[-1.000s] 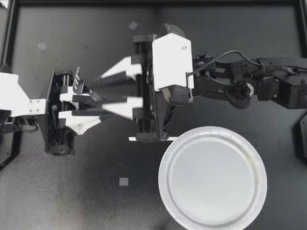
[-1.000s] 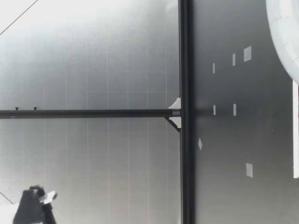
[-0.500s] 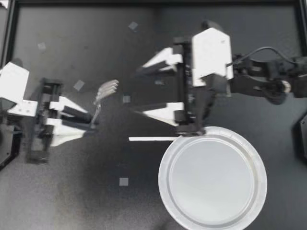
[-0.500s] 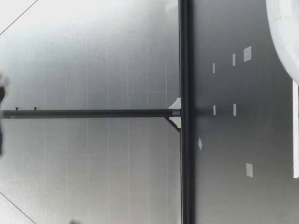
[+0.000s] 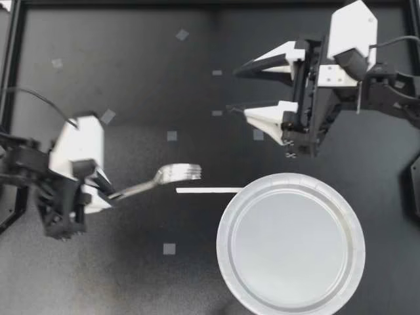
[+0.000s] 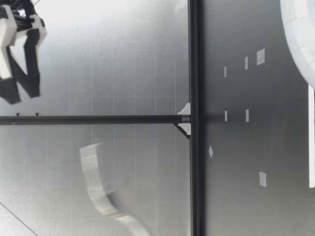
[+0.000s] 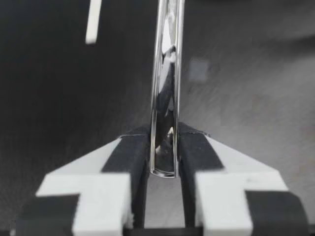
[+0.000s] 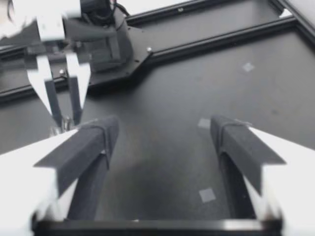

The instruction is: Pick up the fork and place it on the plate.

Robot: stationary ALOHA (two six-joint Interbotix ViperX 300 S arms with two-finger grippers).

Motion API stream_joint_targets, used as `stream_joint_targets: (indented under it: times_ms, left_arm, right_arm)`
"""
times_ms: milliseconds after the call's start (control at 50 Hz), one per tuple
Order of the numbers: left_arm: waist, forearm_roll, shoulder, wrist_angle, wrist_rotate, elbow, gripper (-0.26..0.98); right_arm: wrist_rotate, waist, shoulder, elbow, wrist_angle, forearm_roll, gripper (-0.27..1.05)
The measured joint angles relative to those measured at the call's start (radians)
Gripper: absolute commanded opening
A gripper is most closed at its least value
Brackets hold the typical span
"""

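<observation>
- Low view: blurred pale shape above the table, can't tell what it is; plate cut off at frame edge.
- My left gripper is clamped on the fork handle, tines pointing twd plate, near its rim but outside it.
- My right gripper is spread wide w/ nothing between fingers, well apart from fork.

Our left gripper pinches the handle of the silver metal fork. Our right gripper — pointing toward our left — has its fingers spread wide.
</observation>
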Motion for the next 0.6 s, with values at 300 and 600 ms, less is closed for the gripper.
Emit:
stream_joint_targets:
  times_ms: [300, 600]
  left_arm:
    - [-0.052, 0.000, 0.287, 0.057, 0.087, -0.129, 0.05]
    - [-0.064, -0.012, 0.465, 0.101, 0.170, -0.238, 0.05]
  right_arm:
    - [-0.002, 0.000, 0.048, 0.000, -0.003, -0.002, 0.73]
    - [-0.002, 0.000, 0.048, 0.021, -0.005, -0.002, 0.73]
